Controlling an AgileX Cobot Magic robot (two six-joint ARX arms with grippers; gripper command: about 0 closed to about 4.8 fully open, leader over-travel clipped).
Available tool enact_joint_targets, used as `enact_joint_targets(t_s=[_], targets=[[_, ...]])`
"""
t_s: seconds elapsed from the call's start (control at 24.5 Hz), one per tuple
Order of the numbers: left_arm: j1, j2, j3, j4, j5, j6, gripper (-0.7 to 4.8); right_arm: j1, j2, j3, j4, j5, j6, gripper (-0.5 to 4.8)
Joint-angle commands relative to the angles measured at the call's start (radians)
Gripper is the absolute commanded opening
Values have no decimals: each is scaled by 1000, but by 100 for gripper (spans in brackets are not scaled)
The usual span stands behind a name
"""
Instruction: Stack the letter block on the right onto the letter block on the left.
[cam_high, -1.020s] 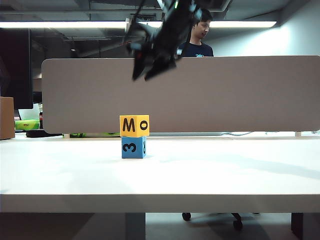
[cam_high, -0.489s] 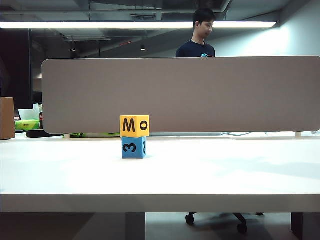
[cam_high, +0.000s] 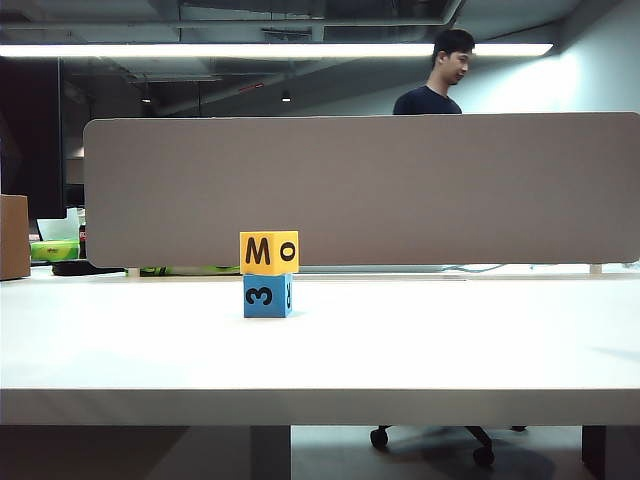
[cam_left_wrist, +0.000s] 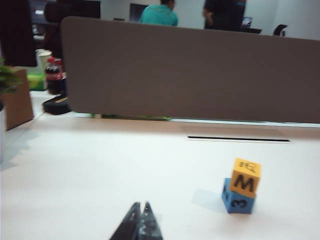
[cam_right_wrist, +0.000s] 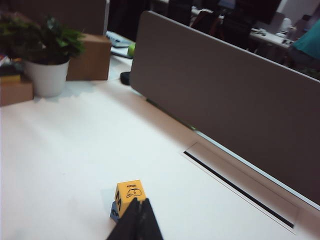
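A yellow letter block (cam_high: 269, 252) marked M and o rests on top of a blue block (cam_high: 267, 296) marked 3, on the white table (cam_high: 420, 350). The same stack shows in the left wrist view, yellow block (cam_left_wrist: 245, 177) on blue block (cam_left_wrist: 238, 200), and in the right wrist view as yellow block (cam_right_wrist: 129, 192) over a sliver of blue block (cam_right_wrist: 114, 212). My left gripper (cam_left_wrist: 141, 206) is shut and empty, well short of the stack. Shut and empty too, my right gripper (cam_right_wrist: 140, 202) hangs back from the stack, its tips overlapping the yellow block in the picture. Neither arm appears in the exterior view.
A long grey partition (cam_high: 360, 190) runs along the table's far edge, with a cable slot (cam_right_wrist: 235, 187) in front of it. A potted plant (cam_right_wrist: 45, 55) and cardboard boxes (cam_right_wrist: 90, 57) stand at one end. A person (cam_high: 440, 80) walks behind the partition.
The right arm, above the stack a second ago, has left the exterior view. The stacked blocks have not moved. The person behind the partition has walked to the right.
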Motion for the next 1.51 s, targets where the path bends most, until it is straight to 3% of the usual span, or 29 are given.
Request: enact_joint_targets(t_s=[0.04, 0.29, 0.45, 0.69, 0.9, 1.14, 1.51], targets=[[-2, 0, -13, 24, -35, 0, -5, 5, -145, -116, 66, 76, 62, -9], [-1, 0, -125, 74, -51, -4, -5, 5, -521, -390, 71, 227, 116, -9], [0, 0, -193, 169, -72, -6, -5, 4, -755, -569, 74, 237, 143, -9], [-1, 0, -285, 206, -73, -3, -5, 2, -988, -813, 104, 263, 160, -9], [-1, 0, -367, 200, -74, 5, -5, 2, -1021, -998, 265, 261, 183, -9], [-1, 0, -367, 187, -98, 87, -5, 2, -1022, -1186, 451, 258, 183, -9], [-1, 0, -367, 190, -96, 87, -5, 2, -1020, -1210, 347, 258, 183, -9]])
